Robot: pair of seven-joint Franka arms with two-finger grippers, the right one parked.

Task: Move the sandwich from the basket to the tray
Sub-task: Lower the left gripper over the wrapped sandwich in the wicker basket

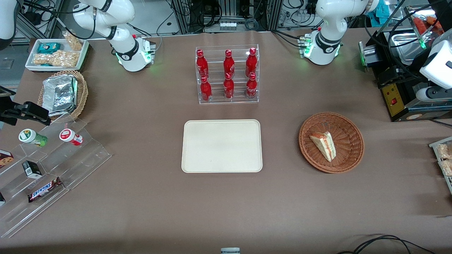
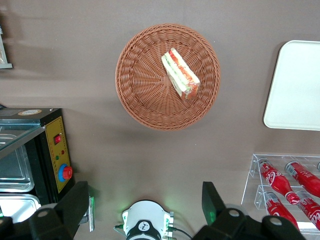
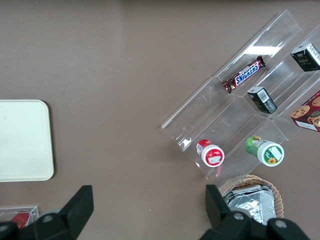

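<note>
We see the sandwich (image 1: 324, 145) lying in the basket (image 1: 331, 142), toward the working arm's end of the table. The tray (image 1: 222, 145) sits bare at table centre, well apart from the basket. A clear rack of red bottles (image 1: 227, 74) stands farther from the camera than the tray. The working arm's gripper is in frame, at the upper right.

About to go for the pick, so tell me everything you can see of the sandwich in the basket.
The sandwich is a small triangular wedge of white bread with orange-red and pale green filling layers, seemingly clear-wrapped. It lies on its side inside the round reddish-brown wicker basket, off-centre, touching only the weave. The cream tray beside the basket holds nothing. The gripper hangs open, high above the table, nothing between its fingers, clear of the sandwich.
</note>
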